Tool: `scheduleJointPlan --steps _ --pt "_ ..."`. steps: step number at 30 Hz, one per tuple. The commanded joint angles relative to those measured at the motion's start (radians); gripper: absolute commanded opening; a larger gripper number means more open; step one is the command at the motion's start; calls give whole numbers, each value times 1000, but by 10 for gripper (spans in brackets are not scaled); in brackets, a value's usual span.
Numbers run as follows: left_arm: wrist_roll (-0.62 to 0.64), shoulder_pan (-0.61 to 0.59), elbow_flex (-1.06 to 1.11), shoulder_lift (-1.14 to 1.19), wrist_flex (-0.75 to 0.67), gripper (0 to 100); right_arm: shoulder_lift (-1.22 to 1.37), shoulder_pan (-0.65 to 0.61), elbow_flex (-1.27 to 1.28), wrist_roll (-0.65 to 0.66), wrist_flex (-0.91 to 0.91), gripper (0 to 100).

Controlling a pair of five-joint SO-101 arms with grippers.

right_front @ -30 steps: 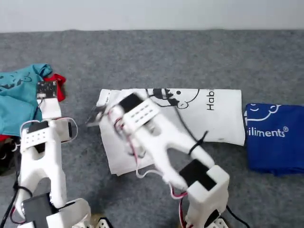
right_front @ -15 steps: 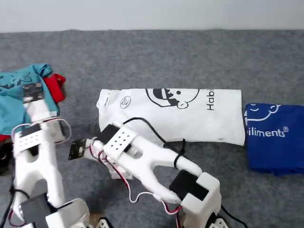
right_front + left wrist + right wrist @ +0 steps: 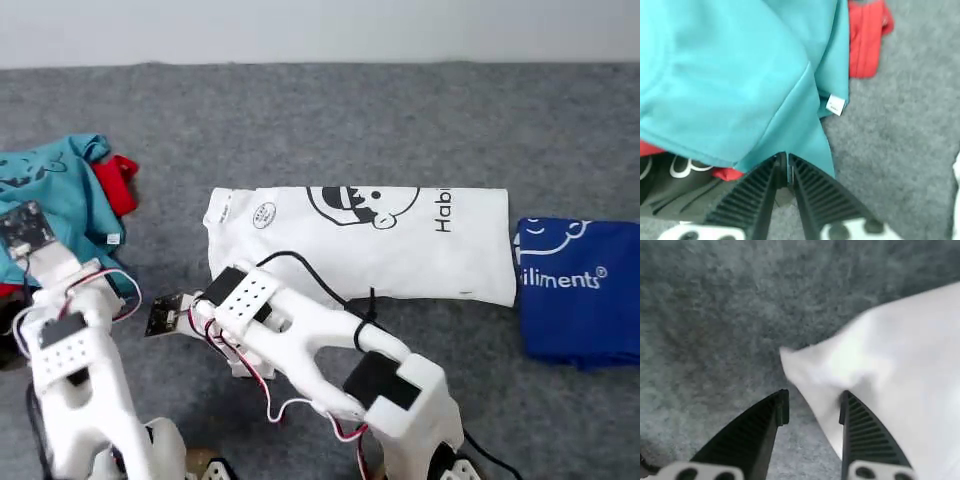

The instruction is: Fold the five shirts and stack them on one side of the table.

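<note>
A white shirt with a cartoon print lies folded lengthwise mid-table. Its corner reaches in between the fingers of my right gripper, which is open and sits low at the shirt's near-left corner. A crumpled teal shirt lies at the far left over a red shirt and a black one. My left gripper is shut, its tips at the teal shirt's hem; I cannot tell whether fabric is pinched. A folded blue shirt rests at the right edge.
Grey carpet-like table cover stretches bare across the back, up to a pale wall. The right arm's cables loop over the white shirt's near edge. The left arm stands at the near-left corner.
My left arm swung left over the teal shirt. My right arm dropped from the white shirt's left part to its near-left corner, then stayed there.
</note>
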Motion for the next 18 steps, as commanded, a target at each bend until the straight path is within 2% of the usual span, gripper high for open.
scheduleJointPlan --steps 1,6,11,18 --pt "11 -3 12 -84 -43 15 39 -7 -8 -9 -25 174" --pt "11 -3 12 -81 -41 15 67 -4 -8 -9 -56 165" --pt "11 -5 12 -81 -40 15 73 -2 -9 -6 -56 44" --pt "11 -5 12 -81 -37 15 64 -1 -8 -8 -50 9"
